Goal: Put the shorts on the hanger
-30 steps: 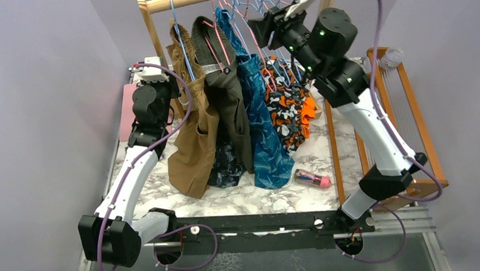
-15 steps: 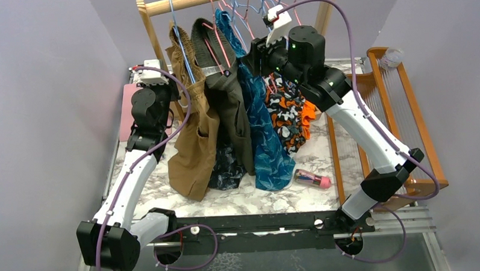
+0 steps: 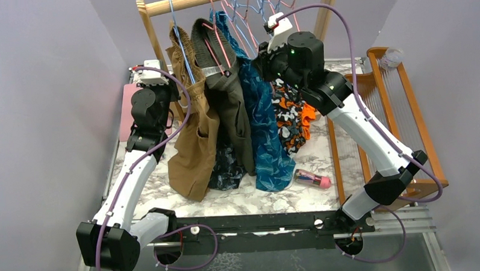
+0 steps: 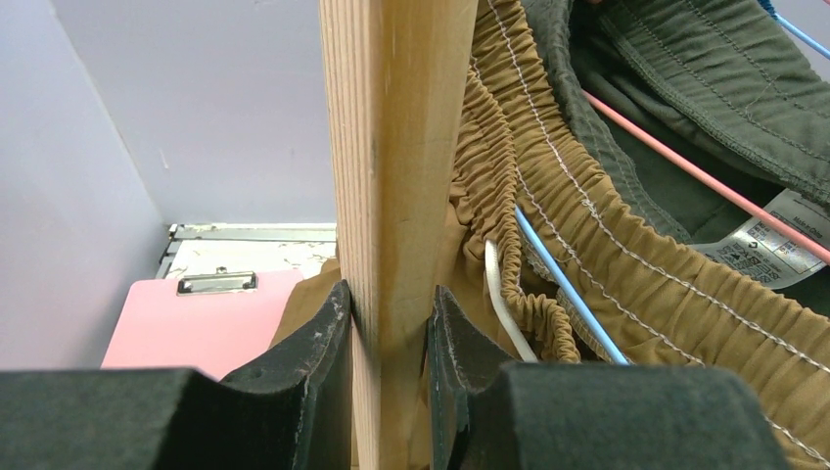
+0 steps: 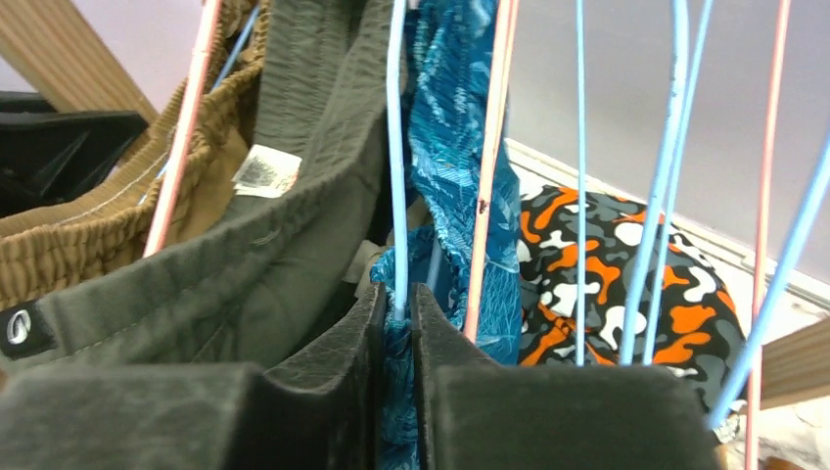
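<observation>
Hanging between an olive garment (image 3: 227, 106) and an orange-black-white blotched one (image 3: 291, 118), the shiny teal-blue printed shorts (image 3: 264, 128) drape beside the thin light-blue wire hanger (image 5: 395, 147), which the right jaws clamp; the left jaws clamp the rack's wooden post (image 4: 396, 147).

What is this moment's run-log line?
left jaws: shut on upright wooden rack post | right jaws: shut on thin light-blue wire hanger | shiny teal-blue patterned shorts: hanging beside olive garment
</observation>
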You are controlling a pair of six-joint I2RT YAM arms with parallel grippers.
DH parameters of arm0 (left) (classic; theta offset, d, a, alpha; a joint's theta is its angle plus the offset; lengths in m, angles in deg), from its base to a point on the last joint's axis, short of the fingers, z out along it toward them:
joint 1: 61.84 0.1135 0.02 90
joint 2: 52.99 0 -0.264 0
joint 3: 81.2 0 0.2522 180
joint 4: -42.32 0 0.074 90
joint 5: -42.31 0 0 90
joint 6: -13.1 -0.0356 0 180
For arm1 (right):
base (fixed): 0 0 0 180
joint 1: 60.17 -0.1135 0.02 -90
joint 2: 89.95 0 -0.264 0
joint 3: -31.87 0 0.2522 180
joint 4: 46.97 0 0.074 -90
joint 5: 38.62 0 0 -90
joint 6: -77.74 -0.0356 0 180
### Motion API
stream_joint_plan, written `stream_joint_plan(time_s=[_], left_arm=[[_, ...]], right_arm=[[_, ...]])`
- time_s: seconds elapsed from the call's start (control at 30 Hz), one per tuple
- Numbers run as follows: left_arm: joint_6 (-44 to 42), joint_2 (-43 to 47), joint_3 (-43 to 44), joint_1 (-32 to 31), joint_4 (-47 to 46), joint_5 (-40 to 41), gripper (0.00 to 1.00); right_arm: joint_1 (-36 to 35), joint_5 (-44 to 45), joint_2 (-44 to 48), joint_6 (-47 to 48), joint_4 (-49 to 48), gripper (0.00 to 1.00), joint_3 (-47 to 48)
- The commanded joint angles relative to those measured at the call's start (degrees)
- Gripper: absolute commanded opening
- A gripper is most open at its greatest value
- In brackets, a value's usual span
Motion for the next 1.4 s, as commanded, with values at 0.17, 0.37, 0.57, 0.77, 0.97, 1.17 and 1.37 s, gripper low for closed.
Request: stream_joint_plan(time_s=[0.17, 0.37, 0.57, 0.77, 0.97, 1.17, 1.37], left_arm=[[6.54, 0.72, -0.69, -1.61, 7.72, -6.59, 0.0], [6.6, 0.76, -0.55, -1.7, 7.83, -6.58, 0.0], [6.54, 0.84, -0.22, -1.7, 8.06, -6.53, 0.0], [6.78, 0.7, -0.24, -1.7, 8.06, -6.72, 0.0], [6.32, 1.19, 0.6, -1.7, 9.15, -6.54, 0.0], [6.43, 1.69, -0.44, -1.69, 9.31, -6.78, 0.0], [6.44, 2.03, -0.77, -1.7, 9.35, -6.49, 0.0]], right_arm=[[-0.12, 11.54, 1.9, 2.94, 0.91, 0.01, 3.19], [-0.12, 15.26, 2.0, 3.82, 1.66, 0.01, 7.38], [-0.14, 17.65, 2.94, 5.35, 1.22, 0.01, 6.51], [-0.12, 15.0, 3.41, 4.57, 1.15, 0.01, 3.64], [-0.12, 14.36, 2.57, 4.23, 2.36, 0.01, 9.82], [-0.12, 15.57, 5.19, 3.18, 2.01, 0.01, 0.31], [-0.12, 16.28, 7.97, 4.05, 0.89, 0.01, -0.75]])
